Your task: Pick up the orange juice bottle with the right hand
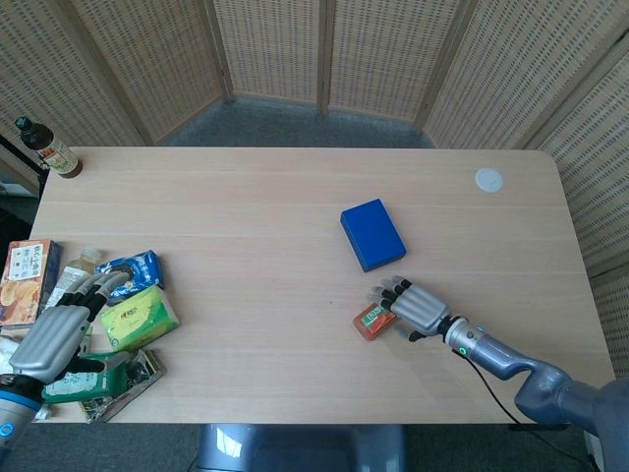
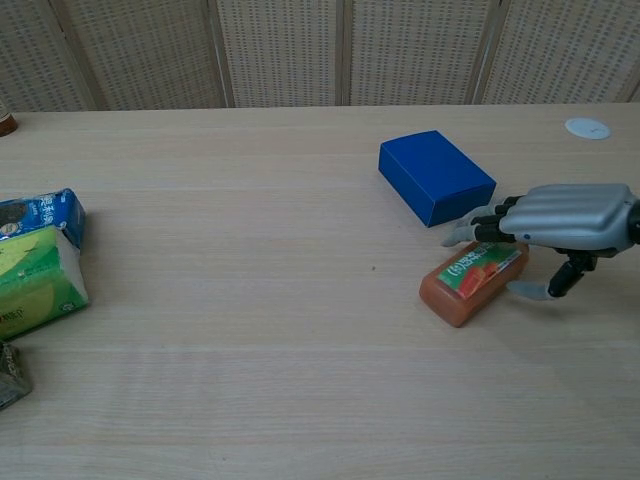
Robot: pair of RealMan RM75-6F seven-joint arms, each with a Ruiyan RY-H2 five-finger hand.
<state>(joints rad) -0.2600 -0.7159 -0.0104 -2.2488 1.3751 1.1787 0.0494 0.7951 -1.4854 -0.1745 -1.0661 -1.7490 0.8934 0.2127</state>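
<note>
Left hand (image 1: 54, 334) idled at the counter (image 1: 246, 216) edge over a pile of soft packets (image 1: 138, 317), fingers (image 1: 93, 287) loosely spread, holding nothing (parked clear of the job). Rigid blue box (image 2: 435, 177) sat just behind the target. Orange juice bottle (image 2: 472, 281) lay on its side, smooth plastic with a glossy label. Right hand (image 2: 565, 218) hovered over its cap end, fingers (image 2: 478, 229) wide, thumb low beside it, not gripping yet.
</note>
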